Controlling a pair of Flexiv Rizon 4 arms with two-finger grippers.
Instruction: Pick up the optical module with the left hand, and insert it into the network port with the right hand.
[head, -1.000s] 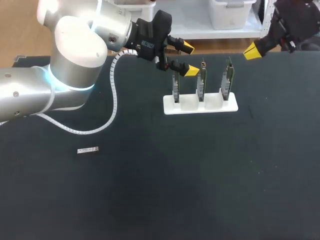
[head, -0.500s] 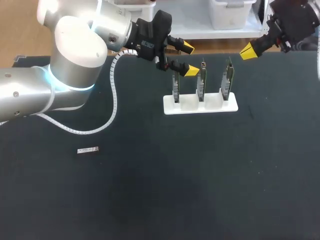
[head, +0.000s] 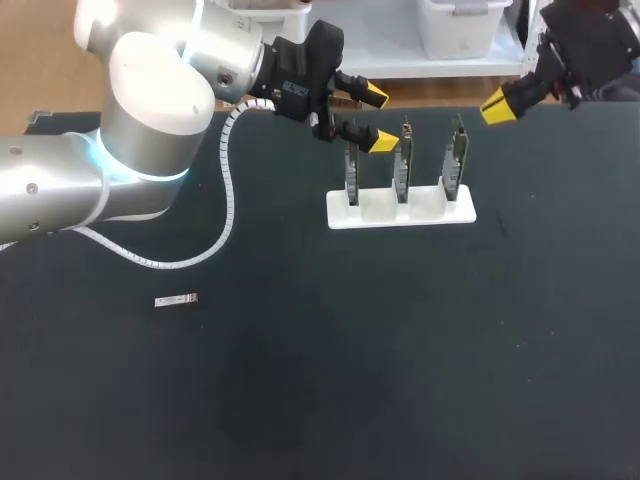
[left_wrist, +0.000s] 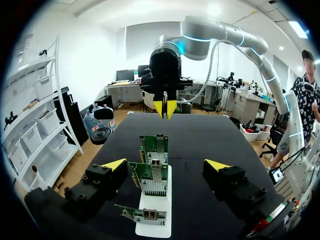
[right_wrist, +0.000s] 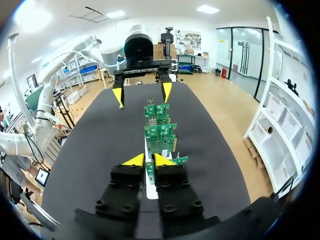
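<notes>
Small silver metal optical module (head: 176, 300) lies flat at abt 8 o'clock from the white card stand (head: 400, 212), well apart from my spread left claw (head: 379, 119) & pressed-together right claw (right_wrist: 149, 161); I think it's light, hard, slippery, so I'd pinch its long sides mid-way.

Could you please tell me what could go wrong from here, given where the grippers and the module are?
1. The left gripper hangs open close by the leftmost card in the white stand; swinging away carelessly could knock it.
2. The optical module lies flat and small on the table, far from that gripper; a pinch may slip or skew it.
3. The right gripper is shut, so it must open before taking the module.
</notes>
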